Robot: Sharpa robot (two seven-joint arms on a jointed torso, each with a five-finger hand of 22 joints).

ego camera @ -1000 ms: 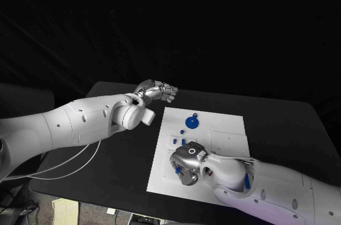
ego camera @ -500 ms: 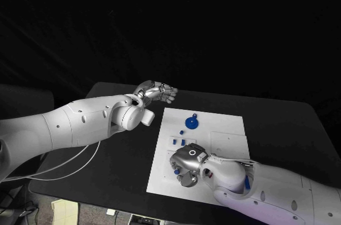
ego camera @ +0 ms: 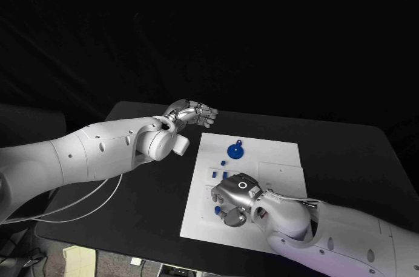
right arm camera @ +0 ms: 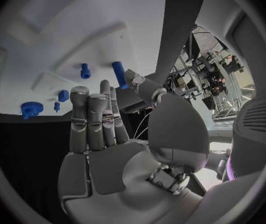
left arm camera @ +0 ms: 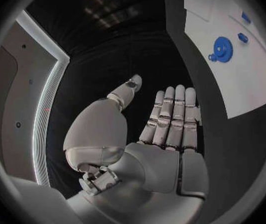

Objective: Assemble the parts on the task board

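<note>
Silver right hand (ego camera: pixel 234 199) over flat white task board (ego camera: pixel 275 150)

We see the flat white rectangular task board (ego camera: pixel 280 153) lying on the black desk (ego camera: pixel 349 150). A round blue toothed gear part (ego camera: pixel 235 150) rests near its far end, and several small blue peg parts (ego camera: pixel 224 175) lie closer along its left side
</note>
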